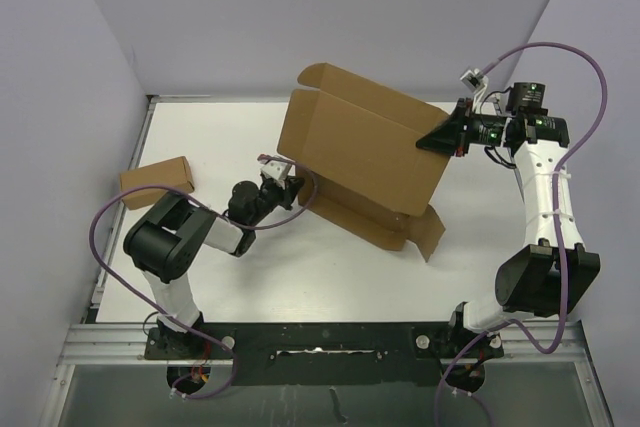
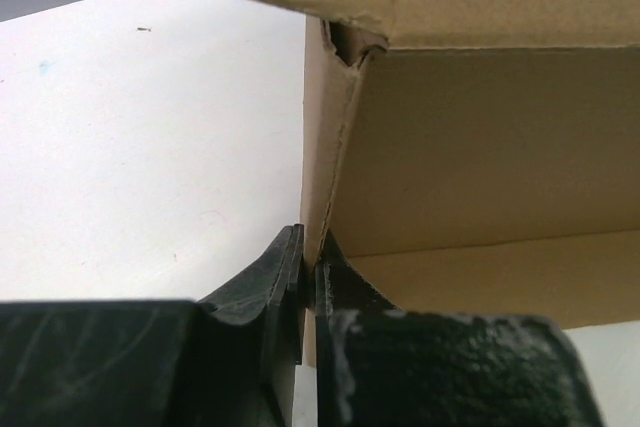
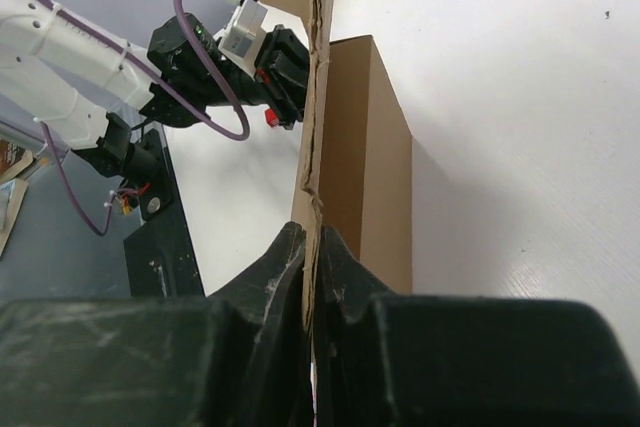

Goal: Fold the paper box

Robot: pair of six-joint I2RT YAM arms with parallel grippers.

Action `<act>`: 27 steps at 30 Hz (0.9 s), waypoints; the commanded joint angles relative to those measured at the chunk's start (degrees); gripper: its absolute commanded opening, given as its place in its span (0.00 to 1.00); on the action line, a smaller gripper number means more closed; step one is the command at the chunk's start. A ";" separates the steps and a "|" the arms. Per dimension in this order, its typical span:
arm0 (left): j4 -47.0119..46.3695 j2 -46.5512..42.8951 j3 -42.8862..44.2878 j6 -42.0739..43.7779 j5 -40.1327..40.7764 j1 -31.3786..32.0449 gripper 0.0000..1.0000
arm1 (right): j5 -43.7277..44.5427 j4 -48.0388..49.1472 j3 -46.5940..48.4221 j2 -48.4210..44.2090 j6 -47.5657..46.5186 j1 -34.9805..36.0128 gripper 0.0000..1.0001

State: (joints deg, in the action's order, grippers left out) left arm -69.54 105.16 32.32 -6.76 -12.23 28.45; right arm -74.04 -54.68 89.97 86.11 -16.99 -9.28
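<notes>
Two grips hold the paper box (image 1: 360,152), propped up mid-tabletop (image 1: 300,272): left pincer (image 2: 308,247) clenched on a side wall, right pincer (image 3: 312,239) on a flap edge — uneven pulling could tear or crease the cardboard.

White table (image 1: 250,277) is carrying two cardboard items rn: the paper box (image 1: 360,152) is sitting about mid-table, a bit twd the far side, w/ its low front wall and a corner flap resting on the surface while the big panel is tilting up off it. Small cardboard box (image 1: 157,183) is lying flat over at the left edge, well apart from the big one, its long side running roughly left-to-right. Black rail (image 1: 330,342) is running along the near edge, stretching across most of the table's width.
</notes>
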 commanded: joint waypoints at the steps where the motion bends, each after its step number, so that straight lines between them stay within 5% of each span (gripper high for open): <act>1: 9.03 -4.56 1.25 2.44 6.39 1.41 0.00 | 0.86 5.55 1.76 0.65 4.16 0.80 0.00; 6: 9.32 -4.76 2.33 1.84 6.03 1.66 0.02 | 1.44 9.28 2.65 1.07 8.83 2.12 0.00; 11: 8.17 -3.06 4.37 1.52 6.25 2.04 0.21 | 1.01 10.85 1.96 1.15 10.80 2.53 0.00; 27: 0.43 2.67 6.91 0.16 10.54 2.10 0.36 | 0.54 14.35 -0.59 0.91 14.18 2.58 0.00</act>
State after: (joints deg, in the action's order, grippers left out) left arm -62.76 105.23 36.71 -5.85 -3.64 30.33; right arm -72.36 -43.11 89.60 87.81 -4.38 -7.07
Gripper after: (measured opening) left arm 0.334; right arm 0.040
